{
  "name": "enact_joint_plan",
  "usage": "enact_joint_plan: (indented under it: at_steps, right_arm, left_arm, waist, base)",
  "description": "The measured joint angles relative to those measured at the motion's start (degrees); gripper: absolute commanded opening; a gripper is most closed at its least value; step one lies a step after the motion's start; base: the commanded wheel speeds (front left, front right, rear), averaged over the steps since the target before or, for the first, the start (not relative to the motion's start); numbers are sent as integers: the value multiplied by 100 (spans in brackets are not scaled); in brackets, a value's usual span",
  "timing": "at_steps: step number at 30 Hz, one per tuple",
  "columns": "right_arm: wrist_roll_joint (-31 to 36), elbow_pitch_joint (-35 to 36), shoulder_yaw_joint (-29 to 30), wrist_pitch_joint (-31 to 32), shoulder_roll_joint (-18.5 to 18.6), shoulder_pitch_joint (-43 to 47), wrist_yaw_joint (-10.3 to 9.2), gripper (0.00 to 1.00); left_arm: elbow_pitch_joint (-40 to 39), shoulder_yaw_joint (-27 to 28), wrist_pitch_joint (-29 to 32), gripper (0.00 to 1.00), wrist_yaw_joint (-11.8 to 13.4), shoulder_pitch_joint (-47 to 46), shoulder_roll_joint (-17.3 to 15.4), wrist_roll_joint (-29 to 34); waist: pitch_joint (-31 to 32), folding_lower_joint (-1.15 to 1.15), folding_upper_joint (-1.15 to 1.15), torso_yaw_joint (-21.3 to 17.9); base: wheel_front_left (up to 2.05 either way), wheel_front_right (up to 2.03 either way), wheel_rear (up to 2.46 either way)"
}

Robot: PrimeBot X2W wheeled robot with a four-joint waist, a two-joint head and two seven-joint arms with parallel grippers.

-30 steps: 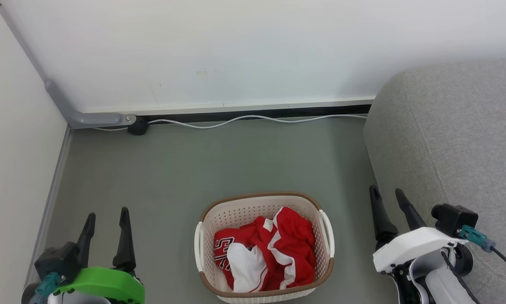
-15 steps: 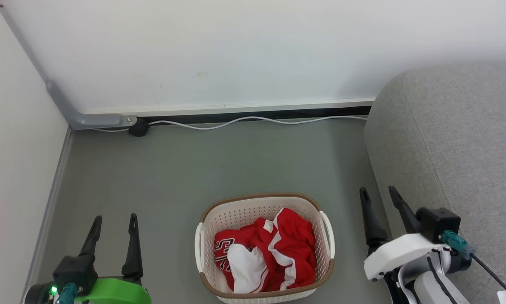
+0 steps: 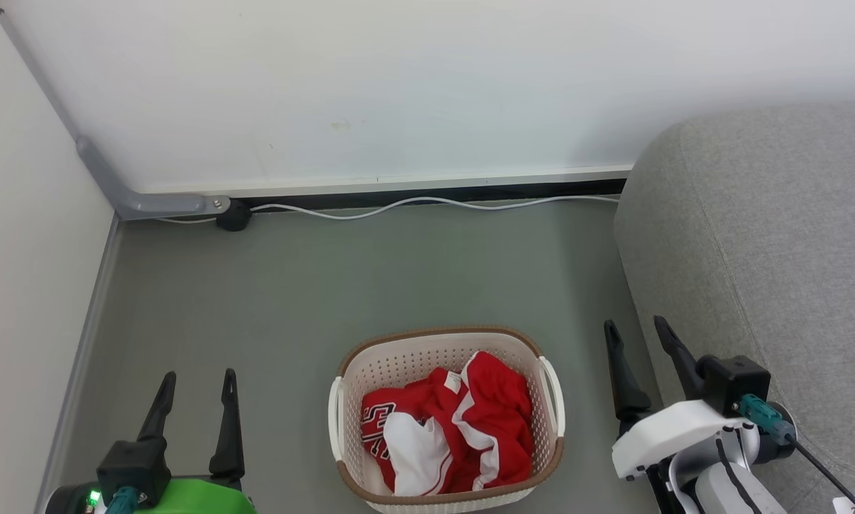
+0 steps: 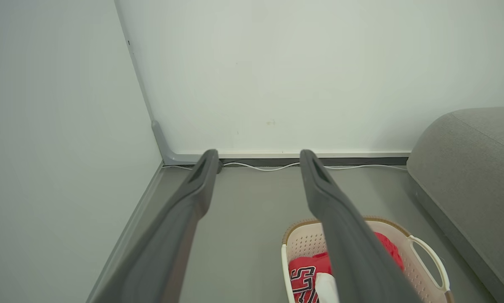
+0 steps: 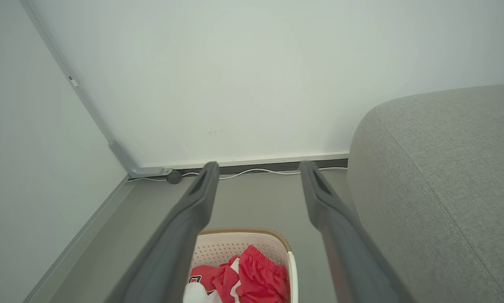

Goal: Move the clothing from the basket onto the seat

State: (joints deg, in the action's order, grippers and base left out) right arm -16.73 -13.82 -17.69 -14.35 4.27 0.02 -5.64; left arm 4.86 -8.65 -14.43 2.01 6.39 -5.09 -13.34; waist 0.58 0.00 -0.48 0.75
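Right claw (image 3: pixel 633 323) between basket (image 3: pixel 413 360) and seat (image 3: pixel 777 235); white cable (image 3: pixel 427 199) well behind.

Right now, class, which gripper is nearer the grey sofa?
Right. The right gripper hangs open beside the sofa; the left gripper sits beyond the basket, near the side wall.

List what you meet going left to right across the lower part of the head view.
side wall → left gripper → basket with the clothing in it → right gripper → sofa
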Motion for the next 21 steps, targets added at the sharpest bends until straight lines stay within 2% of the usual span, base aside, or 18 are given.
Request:
enact_joint_plan:
  at_steps: [21]
  right_arm:
    - [16, -11, 53, 0, -29, 1, 9, 100]
  left_arm:
    - [42, 111, 0, 100, -98, 1, 27, 0]
  waist:
    - [-38, 0, 0, -10]
  base:
    - [0, 0, 0]
